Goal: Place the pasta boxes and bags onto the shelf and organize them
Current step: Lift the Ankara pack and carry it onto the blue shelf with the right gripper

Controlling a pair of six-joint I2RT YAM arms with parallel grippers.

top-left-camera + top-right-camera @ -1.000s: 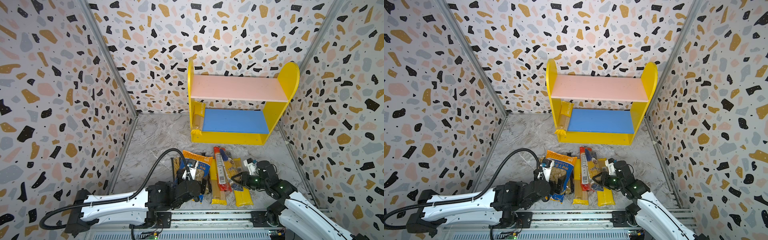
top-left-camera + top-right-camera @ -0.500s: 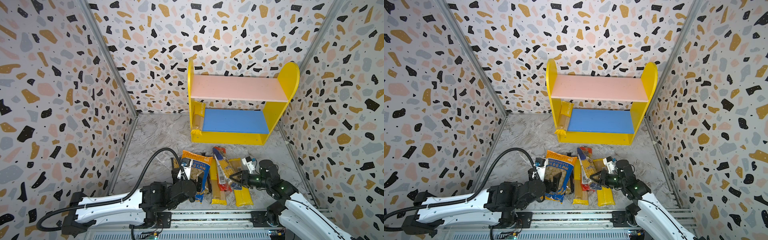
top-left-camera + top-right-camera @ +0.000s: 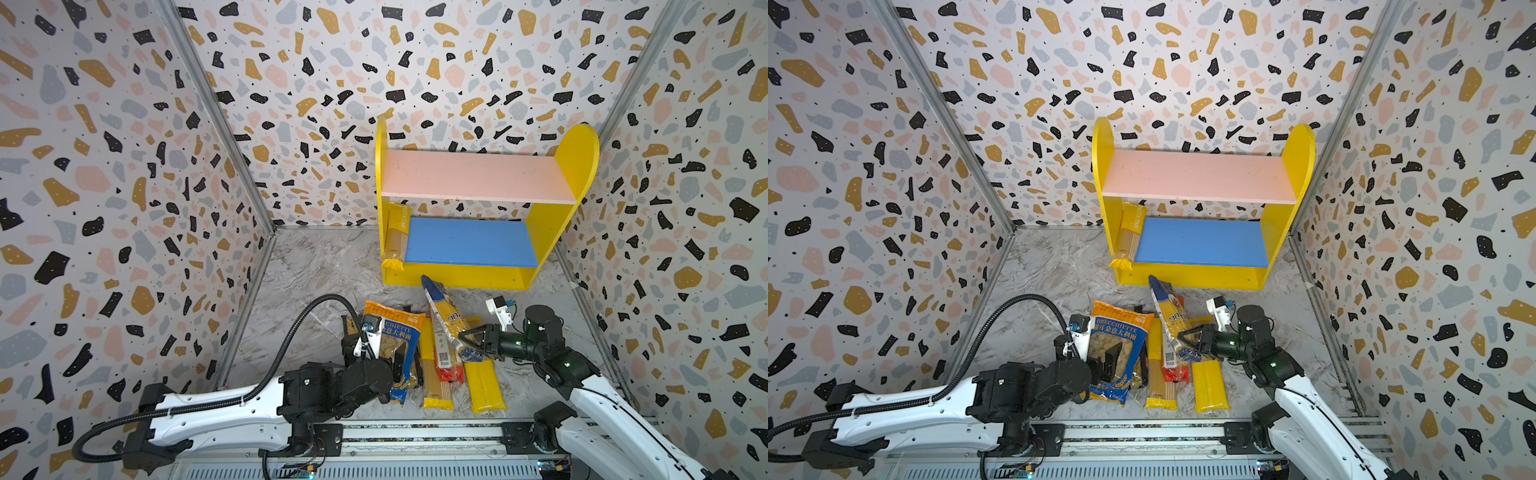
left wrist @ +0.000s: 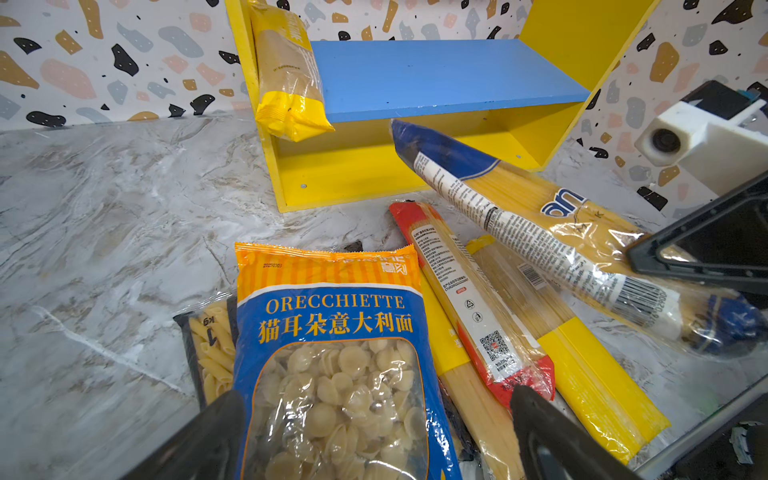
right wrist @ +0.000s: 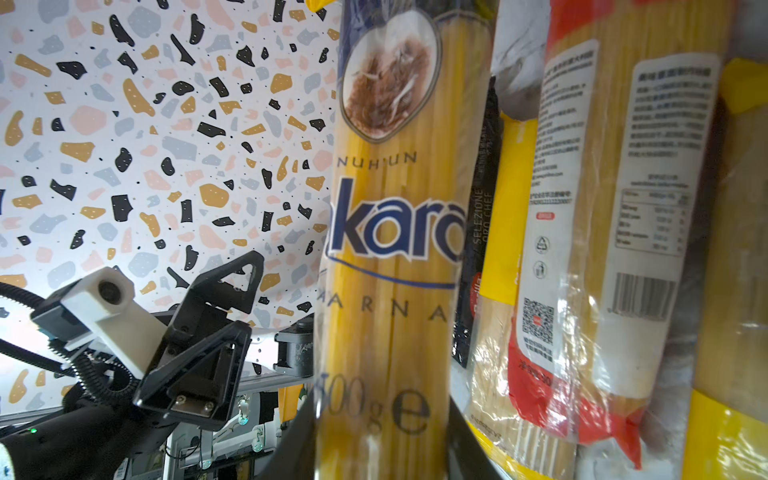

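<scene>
Your marbled desk (image 3: 316,266) carries the shelf (image 3: 577,145) at the back. On its blue lower board (image 3: 469,243), a yellow spaghetti pack (image 3: 397,232) leans against the left side. In front lie the orecchiette bag (image 3: 409,332), a red-orange pack (image 3: 446,361) and a yellow pack (image 3: 484,384).

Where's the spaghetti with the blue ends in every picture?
Top view: blue-ended spaghetti pack, front middle, just in front of the shelf, in the right claw.
Top view: same place, tip toward the shelf.
Left wrist: slanting between the shelf and the red pack.
Right wrist: close up, filling the middle.
Landmark: the red pack with the square code, beside it everywhere.
</scene>
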